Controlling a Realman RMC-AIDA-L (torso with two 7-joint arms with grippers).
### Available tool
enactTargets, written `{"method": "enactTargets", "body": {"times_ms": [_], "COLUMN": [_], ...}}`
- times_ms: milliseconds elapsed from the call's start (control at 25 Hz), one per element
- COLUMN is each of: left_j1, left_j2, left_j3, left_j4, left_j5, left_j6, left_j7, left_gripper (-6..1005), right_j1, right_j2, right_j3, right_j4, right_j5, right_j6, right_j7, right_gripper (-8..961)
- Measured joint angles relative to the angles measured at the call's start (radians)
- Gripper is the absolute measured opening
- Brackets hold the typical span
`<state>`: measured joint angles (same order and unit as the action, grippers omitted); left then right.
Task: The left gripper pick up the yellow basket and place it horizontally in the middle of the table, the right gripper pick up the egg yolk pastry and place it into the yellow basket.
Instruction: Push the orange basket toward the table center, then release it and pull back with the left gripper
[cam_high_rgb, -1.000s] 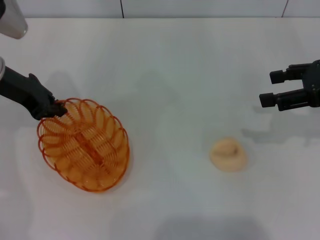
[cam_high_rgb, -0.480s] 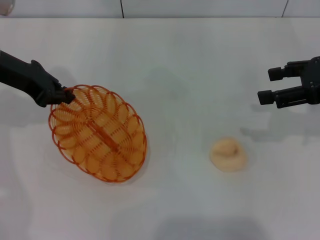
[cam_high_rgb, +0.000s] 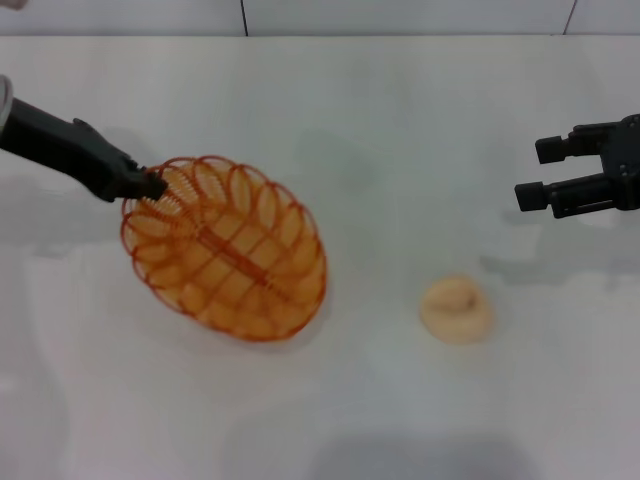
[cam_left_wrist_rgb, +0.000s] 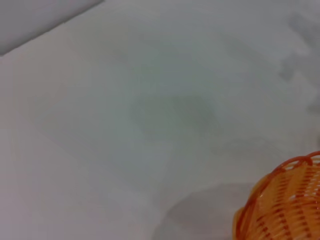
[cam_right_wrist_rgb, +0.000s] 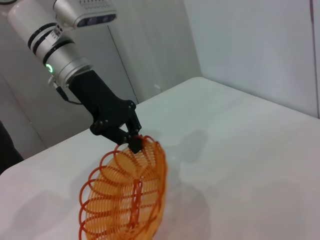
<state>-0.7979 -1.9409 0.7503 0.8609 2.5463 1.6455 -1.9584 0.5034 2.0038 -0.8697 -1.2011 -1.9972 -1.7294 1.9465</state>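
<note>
My left gripper (cam_high_rgb: 152, 186) is shut on the far-left rim of the yellow basket (cam_high_rgb: 228, 260), an orange-yellow wire oval. The basket hangs tilted above the white table (cam_high_rgb: 380, 130), left of its middle. From the right wrist view the left gripper (cam_right_wrist_rgb: 131, 142) pinches the top of the basket (cam_right_wrist_rgb: 125, 195), which hangs steeply on edge. A corner of the basket (cam_left_wrist_rgb: 285, 200) shows in the left wrist view. The egg yolk pastry (cam_high_rgb: 456, 309), a pale domed round, lies on the table to the right of centre. My right gripper (cam_high_rgb: 536, 172) hovers open at the right edge, behind the pastry and apart from it.
A wall with a vertical seam (cam_high_rgb: 243, 16) runs along the table's far edge. Bare white tabletop lies between the basket and the pastry.
My left gripper has carried the basket rightward and away from me, toward the table's middle. The right gripper held still. The pastry has not moved.
</note>
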Motion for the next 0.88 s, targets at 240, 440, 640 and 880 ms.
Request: {"method": "enactTargets", "body": {"times_ms": [240,440,640,880], "left_j1": [-0.002,-0.001,0.001,0.000], "left_j2": [-0.004,-0.003,0.001,-0.017], "left_j3": [0.007,0.009,0.009,0.012], "left_j4": [0.001,0.001,-0.001,-0.010], "left_j5": [-0.001,0.015,0.018,-0.003], "left_j6": [0.001,-0.001,0.004,0.026], "left_j7": [-0.099,-0.177,-0.278,-0.358], "left_gripper": [75,74,74,74], "right_j1": [0.002,0.002,0.007,0.017], "right_j2": [0.001,0.003,0.004,0.006], "right_j3": [-0.001,0.000,-0.001,-0.005], "right_j4": [0.000,-0.003,-0.003,-0.001], "right_j5": [0.000,0.000,0.000,0.000], "right_j6": [-0.002,-0.003,-0.004,-0.003], "right_j7": [0.000,0.001,0.001,0.002], "right_gripper": [840,839,839,838]}}
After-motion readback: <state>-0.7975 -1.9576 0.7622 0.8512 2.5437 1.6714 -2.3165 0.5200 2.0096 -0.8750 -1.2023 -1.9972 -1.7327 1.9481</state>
